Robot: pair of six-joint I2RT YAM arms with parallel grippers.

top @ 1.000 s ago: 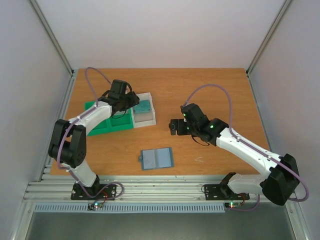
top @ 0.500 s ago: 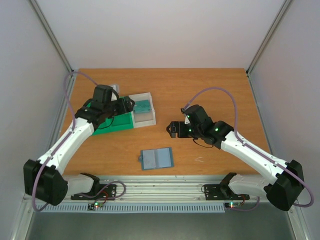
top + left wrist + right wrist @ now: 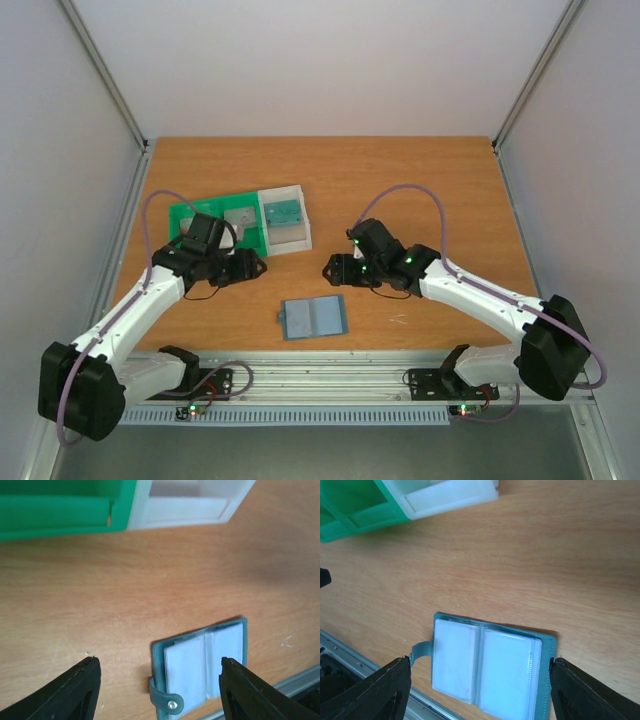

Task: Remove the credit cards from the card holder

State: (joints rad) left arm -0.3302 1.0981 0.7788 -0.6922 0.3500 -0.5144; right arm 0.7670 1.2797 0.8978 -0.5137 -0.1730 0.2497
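Observation:
The card holder [image 3: 313, 317] lies open and flat on the table near the front edge, pale pockets up, strap with snap to its left. It shows in the left wrist view [image 3: 200, 672] and the right wrist view [image 3: 485, 667]. I cannot tell whether the pockets hold cards. A teal-green credit card [image 3: 285, 211] lies in the white bin. My left gripper [image 3: 252, 268] [image 3: 158, 661] is open and empty, above the table, left of and behind the holder. My right gripper [image 3: 335, 270] [image 3: 480, 662] is open and empty, above and just behind the holder.
A green tray [image 3: 205, 238] with a white bin [image 3: 300, 235] on its right stands at the back left; both show at the top of the left wrist view [image 3: 60, 510] and the right wrist view [image 3: 350, 515]. The metal rail [image 3: 320, 380] runs along the front edge.
My left arm has swung away from the tray and bin, toward the front and the holder. My right gripper has moved left and nearer the holder. The holder has not moved.

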